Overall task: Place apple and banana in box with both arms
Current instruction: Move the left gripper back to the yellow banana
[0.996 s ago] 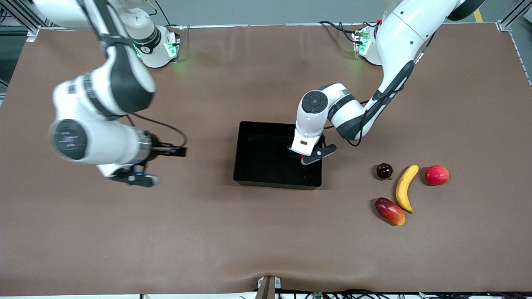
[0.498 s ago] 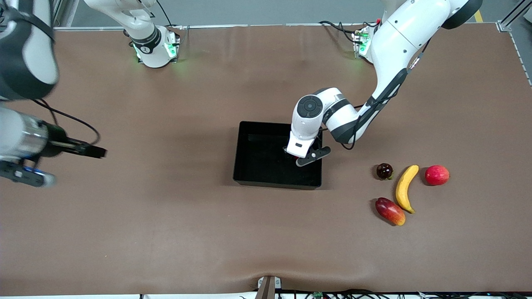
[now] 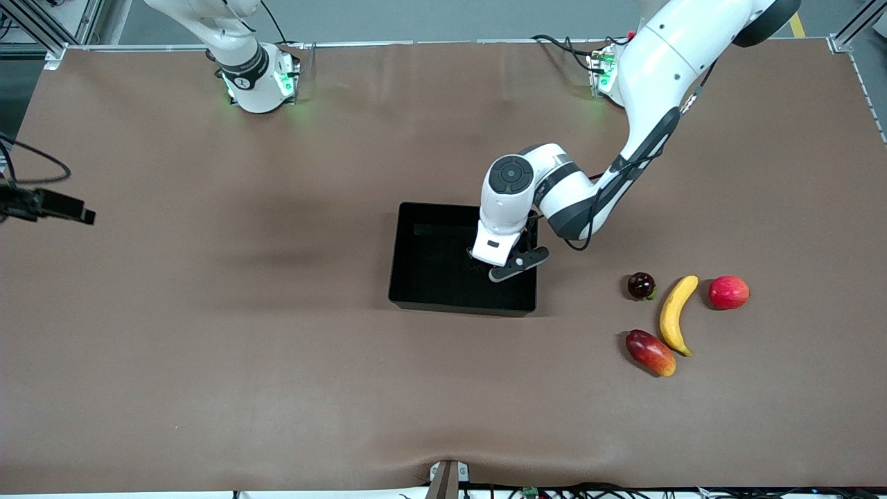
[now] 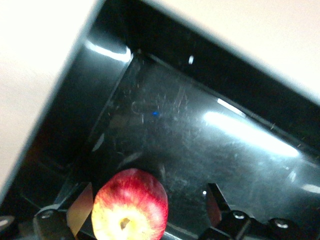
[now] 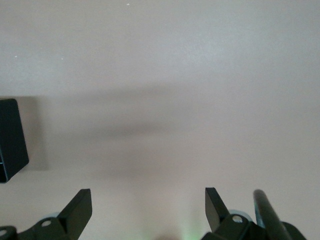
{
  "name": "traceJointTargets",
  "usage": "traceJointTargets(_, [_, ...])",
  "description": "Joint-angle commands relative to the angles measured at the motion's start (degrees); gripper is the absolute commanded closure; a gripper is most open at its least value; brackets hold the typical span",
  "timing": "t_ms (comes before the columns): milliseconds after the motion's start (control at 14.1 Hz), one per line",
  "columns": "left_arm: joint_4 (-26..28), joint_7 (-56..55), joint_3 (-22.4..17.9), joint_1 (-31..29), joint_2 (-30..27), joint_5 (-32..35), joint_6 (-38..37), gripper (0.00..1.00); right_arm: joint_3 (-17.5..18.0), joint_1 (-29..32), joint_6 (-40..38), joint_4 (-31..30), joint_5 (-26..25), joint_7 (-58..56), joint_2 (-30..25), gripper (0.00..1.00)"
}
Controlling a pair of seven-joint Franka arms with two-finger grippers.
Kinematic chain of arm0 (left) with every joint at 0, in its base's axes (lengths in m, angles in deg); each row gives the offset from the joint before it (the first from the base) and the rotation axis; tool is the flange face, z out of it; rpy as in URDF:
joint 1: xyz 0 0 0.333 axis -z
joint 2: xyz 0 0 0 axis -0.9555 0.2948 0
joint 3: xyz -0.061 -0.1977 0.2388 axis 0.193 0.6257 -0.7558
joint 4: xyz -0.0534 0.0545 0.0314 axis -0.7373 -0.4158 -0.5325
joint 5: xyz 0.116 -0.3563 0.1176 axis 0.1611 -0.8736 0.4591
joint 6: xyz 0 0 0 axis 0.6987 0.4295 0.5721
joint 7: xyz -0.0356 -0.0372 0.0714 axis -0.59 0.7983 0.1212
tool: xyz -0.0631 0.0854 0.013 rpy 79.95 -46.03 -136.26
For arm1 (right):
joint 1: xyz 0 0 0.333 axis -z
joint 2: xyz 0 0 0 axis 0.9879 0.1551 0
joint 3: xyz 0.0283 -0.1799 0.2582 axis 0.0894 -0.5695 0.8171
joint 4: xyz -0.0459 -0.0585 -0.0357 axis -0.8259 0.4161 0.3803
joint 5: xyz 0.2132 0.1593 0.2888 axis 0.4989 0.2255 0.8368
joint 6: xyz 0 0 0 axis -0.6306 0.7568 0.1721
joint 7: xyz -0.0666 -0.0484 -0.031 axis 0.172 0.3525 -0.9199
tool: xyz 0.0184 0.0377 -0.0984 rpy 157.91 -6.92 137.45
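Note:
The apple, red with a yellow stem dimple, lies on the glossy floor of the black box. My left gripper stands open around it, with a gap to one finger. In the front view the left hand hangs low inside the box and hides the apple. The banana lies on the table toward the left arm's end. My right gripper is open over bare table, with a box corner at the edge of its view.
Around the banana lie a pinkish-red round fruit, a dark round fruit and an oblong red-and-yellow fruit. Of the right hand only a black part shows at the right arm's end of the table.
The left gripper has opened and let go of the apple inside the box. The right arm has swung away toward its end of the table, its hand almost out of the front view.

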Motion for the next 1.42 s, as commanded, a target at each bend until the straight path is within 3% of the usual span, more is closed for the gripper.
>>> traceJointTargets(0, [-3.32, -1.35, 2.18, -0.77, -3.49, -0.59, -8.07, 0.0, 1.27, -1.7, 0.53, -5.92, -1.11, -0.23, -6.14, 0.0])
traceJointTargets(142, [-8.67, 0.74, 2.72, -1.48, -4.64, -3.4, -15.71, 0.0, 1.27, -3.63, 1.41, -10.31, -1.02, -0.23, -10.1, 0.0])
traceJointTargets(285, [-13.25, 8.19, 2.55, -3.66, -6.04, -5.43, -23.27, 0.0, 1.27, -4.87, 0.97, -9.72, -1.28, -0.31, -9.68, 0.0])
traceJointTargets(427, [-13.36, 17.94, 3.07, -9.28, -7.7, -6.31, -26.38, 0.0, 1.1, -4.79, 0.97, -6.92, -1.9, -0.31, -9.59, 0.0])
traceJointTargets(569, [-12.74, 27.69, 3.16, -14.2, -8.24, -6.93, -26.65, 0.0, 0.92, -4.44, 0.88, -8.55, -0.85, 0.39, -10.2, 0.0])
traceJointTargets(854, [-9.93, 44.4, 2.98, -21.85, -6.32, -5.79, -25.07, 0.0, 1.27, -7.24, 1.15, -9.27, -1.37, 18.38, -11.43, 0.0])
traceJointTargets(996, [-9.84, 52.05, 2.81, -24.41, -4.74, -5.7, -23.67, 0.0, 1.1, -6.73, 1.5, -8.66, -1.28, 17.45, -10.91, 0.0])
traceJointTargets(1209, [-9.66, 65.49, 2.81, -30.2, -1.14, -5.35, -19.46, 0.0, 0.74, -5.59, 1.06, -8.92, -1.72, 4.65, -10.99, 0.0])
traceJointTargets(1351, [-8.88, 71.31, 2.63, -32.23, 1.15, -5.26, -15.86, 0.0, 0.83, -4.26, 0.8, -9.27, -1.46, 3.12, -11.17, 0.0])
